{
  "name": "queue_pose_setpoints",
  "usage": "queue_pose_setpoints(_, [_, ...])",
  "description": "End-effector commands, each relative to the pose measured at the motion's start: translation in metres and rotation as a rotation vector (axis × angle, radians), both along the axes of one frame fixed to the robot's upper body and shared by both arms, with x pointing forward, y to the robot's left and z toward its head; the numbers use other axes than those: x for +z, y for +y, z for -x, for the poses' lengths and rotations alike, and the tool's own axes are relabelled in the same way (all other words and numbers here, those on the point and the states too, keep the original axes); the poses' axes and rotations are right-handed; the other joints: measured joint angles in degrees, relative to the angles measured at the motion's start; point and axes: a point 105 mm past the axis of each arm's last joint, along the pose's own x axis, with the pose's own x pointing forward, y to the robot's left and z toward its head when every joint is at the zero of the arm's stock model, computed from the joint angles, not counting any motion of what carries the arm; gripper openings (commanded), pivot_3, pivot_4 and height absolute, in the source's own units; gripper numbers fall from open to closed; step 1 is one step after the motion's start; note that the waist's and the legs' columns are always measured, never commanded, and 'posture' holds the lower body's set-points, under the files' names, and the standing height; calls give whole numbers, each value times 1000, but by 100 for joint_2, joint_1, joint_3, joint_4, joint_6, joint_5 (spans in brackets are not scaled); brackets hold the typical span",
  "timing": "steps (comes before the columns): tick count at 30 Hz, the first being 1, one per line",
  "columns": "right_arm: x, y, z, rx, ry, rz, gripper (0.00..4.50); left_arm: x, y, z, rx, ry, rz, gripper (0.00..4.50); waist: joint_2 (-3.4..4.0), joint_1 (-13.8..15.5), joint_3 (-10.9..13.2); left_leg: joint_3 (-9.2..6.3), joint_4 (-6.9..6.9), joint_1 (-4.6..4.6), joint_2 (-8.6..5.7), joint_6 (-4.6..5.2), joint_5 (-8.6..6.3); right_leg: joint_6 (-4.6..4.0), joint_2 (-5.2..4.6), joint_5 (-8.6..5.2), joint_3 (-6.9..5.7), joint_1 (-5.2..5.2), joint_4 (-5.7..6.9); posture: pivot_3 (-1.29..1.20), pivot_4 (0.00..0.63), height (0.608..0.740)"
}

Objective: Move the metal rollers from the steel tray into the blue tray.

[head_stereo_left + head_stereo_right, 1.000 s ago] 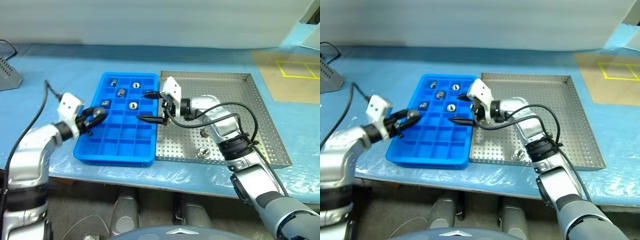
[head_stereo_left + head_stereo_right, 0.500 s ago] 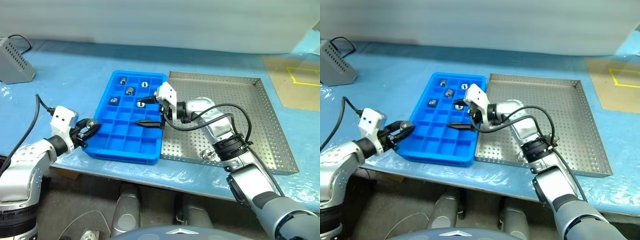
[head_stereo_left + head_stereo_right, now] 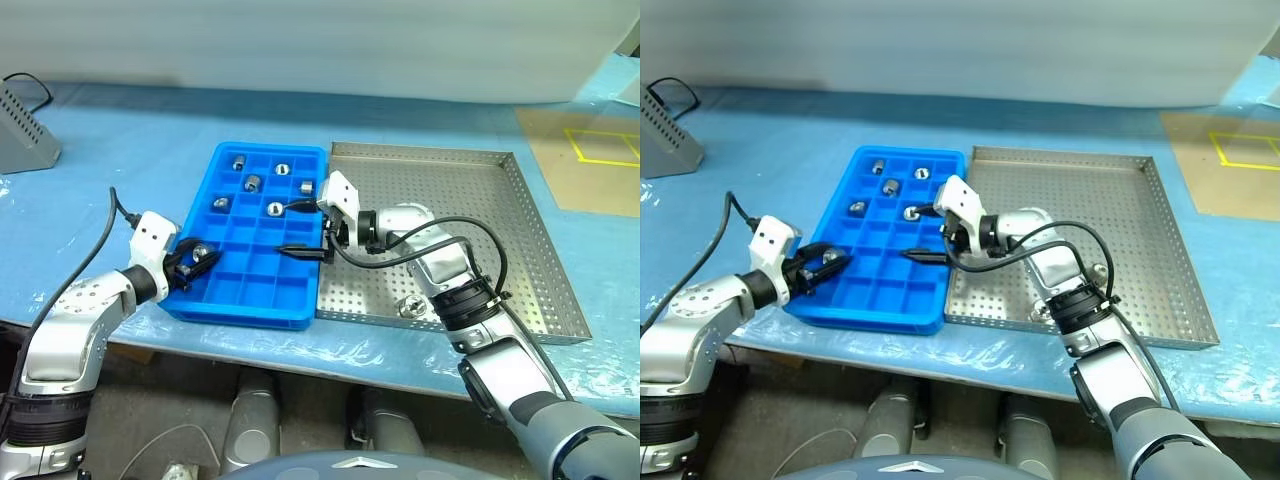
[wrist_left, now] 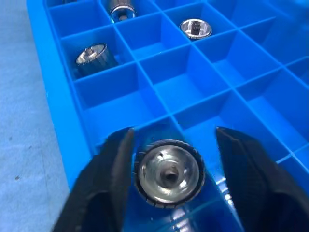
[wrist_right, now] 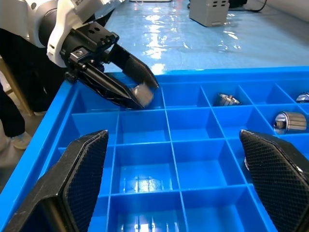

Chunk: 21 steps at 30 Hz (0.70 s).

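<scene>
A: What do we have around the work?

B: A grey box (image 3: 20, 125) at the far left of the blue table cover (image 3: 120, 170), a taped mat (image 3: 590, 150) far right, and a cable (image 3: 85, 275) looping off the left arm. Nothing lies between either gripper and the blue tray (image 3: 262, 300).

A: And the right gripper (image 3: 297, 228)?

B: We see it level over the blue tray's right rim, jaws spread wide and empty. The arm behind it crosses the steel tray (image 3: 500, 210).

A: The left gripper (image 3: 195, 262)?

B: It reaches into the tray's left-edge column, toward the near corner, with a roller (image 4: 167, 172) between its fingers (image 4: 108, 183). The jaws are parted: the roller sits against one finger, with a clear gap to the other.

A: Is it resting on the floor of the cell?

B: We cannot tell. The left wrist view gives us that gap; the head views do not.

A: The other rollers?

B: Six more sit in far cells of the blue tray – one at (image 3: 275, 209) – and one roller (image 3: 408, 307) lies by the steel tray's near rim.
</scene>
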Motion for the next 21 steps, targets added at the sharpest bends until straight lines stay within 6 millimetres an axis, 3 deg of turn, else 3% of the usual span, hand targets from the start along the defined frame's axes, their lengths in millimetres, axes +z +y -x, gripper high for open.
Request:
queue_pose_setpoints(1, [15,-3,2,-9,-53,-34,4500,14,4,-6,7,-50,-32,3743,0,-38,0,0,0,1,0,-1,1,0,0,0,0,0,1,187,150,740])
queue_pose_setpoints(5, [15,-9,0,-40,-53,-30,4500,40,-9,-6,-101,-116,-51,3743,-2,-64,-1,0,0,-4,-1,-3,3,-4,0,3,0,0,0,143,150,740])
queue_pose_setpoints(8, [19,-19,-3,-76,-52,-44,4500,77,-18,-17,-179,-213,-42,3743,-2,-44,-1,0,0,-10,-2,-3,3,-7,1,4,-2,-3,-1,100,150,740])
queue_pose_setpoints(10, [23,-26,-6,-109,-58,-53,4500,92,-32,-28,-248,-259,-66,3743,-2,-40,-1,0,2,-13,-4,-3,4,-7,1,4,-3,-1,0,71,150,740])
queue_pose_setpoints(17, [34,-54,-11,-256,-90,-77,4500,108,-80,-73,-503,-318,-175,3743,-4,-166,-2,6,16,1,-7,-24,17,-2,0,7,11,8,9,-86,150,740])
queue_pose_setpoints(21, [33,-79,-9,-374,-101,-67,4500,94,-112,-91,-660,-294,-267,3743,-5,-283,-3,5,30,-12,-11,-19,15,-1,0,8,12,6,8,-173,150,740])
